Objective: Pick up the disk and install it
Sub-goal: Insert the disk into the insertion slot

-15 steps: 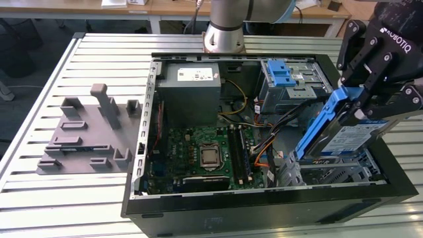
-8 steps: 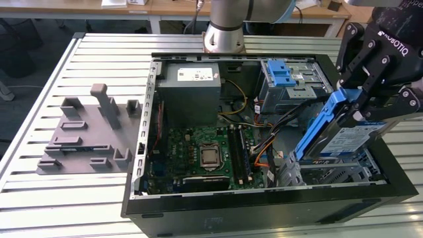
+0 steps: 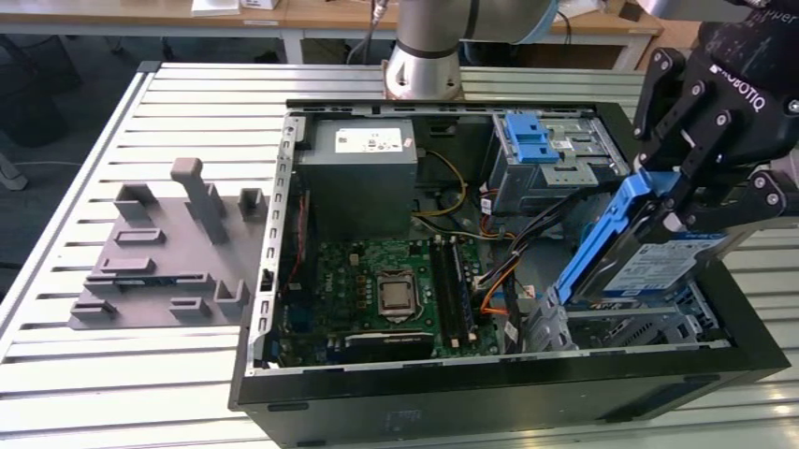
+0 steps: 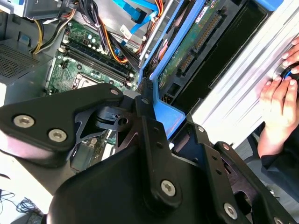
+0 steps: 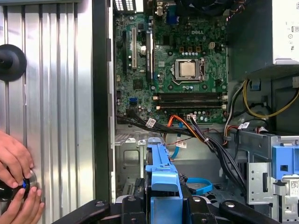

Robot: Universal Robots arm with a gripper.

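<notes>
The disk [image 3: 652, 267], a silver drive with a blue-and-white label in a blue plastic carrier, hangs steeply tilted over the near right corner of the open computer case [image 3: 500, 393]. My black gripper [image 3: 671, 210] is shut on the carrier's upper part. The disk's lower end sits just above the metal drive cage [image 3: 624, 329]. In the second wrist view the disk's [image 4: 194, 49] green circuit underside shows beyond the gripper [image 4: 150, 109]. In the first wrist view the blue carrier [image 5: 162, 173] sticks out from between the fingers [image 5: 135, 207], above the cage floor.
Inside the case lie the motherboard [image 3: 387, 281], a grey power supply box [image 3: 362, 154], bundled cables [image 3: 500, 234] and a blue ridged latch [image 3: 530, 140]. A grey plastic fixture [image 3: 163, 253] stands on the slatted table at the exterior view's left. A person's hands [image 5: 16, 184] rest beside the case.
</notes>
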